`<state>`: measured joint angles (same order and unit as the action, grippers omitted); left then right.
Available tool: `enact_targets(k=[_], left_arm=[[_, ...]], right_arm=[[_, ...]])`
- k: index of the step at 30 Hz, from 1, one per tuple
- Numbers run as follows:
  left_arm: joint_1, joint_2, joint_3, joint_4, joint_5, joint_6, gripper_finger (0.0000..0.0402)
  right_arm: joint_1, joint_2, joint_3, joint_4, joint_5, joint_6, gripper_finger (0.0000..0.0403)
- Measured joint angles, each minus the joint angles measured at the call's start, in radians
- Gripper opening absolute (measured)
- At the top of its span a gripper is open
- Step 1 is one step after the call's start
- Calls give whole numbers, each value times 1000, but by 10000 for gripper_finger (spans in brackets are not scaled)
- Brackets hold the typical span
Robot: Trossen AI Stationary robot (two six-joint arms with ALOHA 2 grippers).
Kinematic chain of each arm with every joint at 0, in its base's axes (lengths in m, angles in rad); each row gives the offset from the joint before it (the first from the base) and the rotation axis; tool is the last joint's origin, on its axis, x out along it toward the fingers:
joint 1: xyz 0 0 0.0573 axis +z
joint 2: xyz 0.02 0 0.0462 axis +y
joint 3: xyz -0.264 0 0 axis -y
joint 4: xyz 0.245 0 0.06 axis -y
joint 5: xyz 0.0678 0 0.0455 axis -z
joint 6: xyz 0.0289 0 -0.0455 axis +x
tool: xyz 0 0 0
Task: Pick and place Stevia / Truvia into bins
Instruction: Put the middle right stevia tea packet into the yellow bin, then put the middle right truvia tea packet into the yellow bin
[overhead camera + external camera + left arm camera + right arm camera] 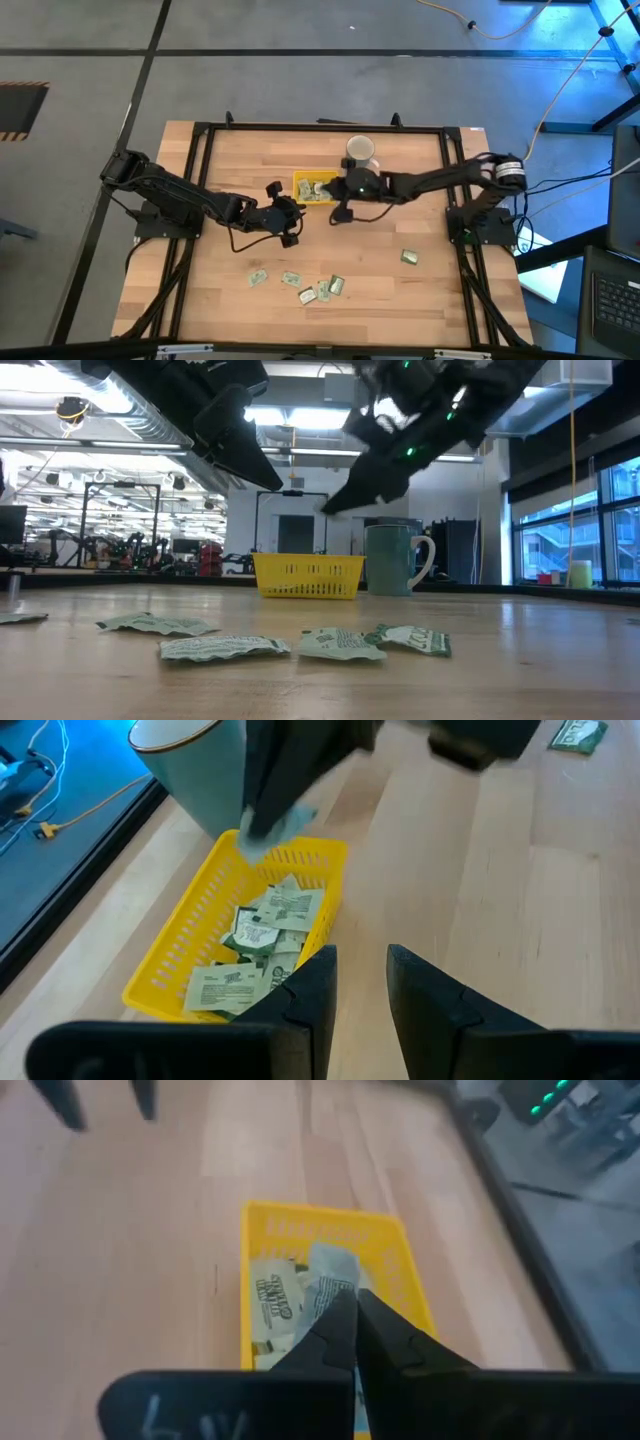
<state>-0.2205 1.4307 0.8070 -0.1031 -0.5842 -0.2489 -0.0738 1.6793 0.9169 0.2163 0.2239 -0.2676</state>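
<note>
Table [430,300]: wooden. Yellow tray [314,188] near far edge, holding several sachets [262,935], beside mug [360,150]. Right claw [352,1312] above tray, pinching one sachet [330,1275]. Left claw [360,982] near tray, narrow gap, nothing held. Loose sachets [322,290] toward near edge.

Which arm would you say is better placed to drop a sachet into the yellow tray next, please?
Right, I'd judge: the right gripper holds a sachet directly above the yellow tray; the left gripper is open, empty, beside it.
</note>
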Motion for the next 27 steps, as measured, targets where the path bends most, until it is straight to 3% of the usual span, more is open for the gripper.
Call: enact_targets(k=[11, 22, 27], left_arm=[[0, 0, 0, -1, 0, 0, 86], [0, 0, 0, -2, -1, 0, 86], [0, 0, 0, -2, -2, 0, 86]], right_arm=[[-28, 134, 0, 64, -16, -3, 11], [-28, 132, -1, 57, -3, -3, 78], [-11, 51, -1, -11, 41, 8, 100]])
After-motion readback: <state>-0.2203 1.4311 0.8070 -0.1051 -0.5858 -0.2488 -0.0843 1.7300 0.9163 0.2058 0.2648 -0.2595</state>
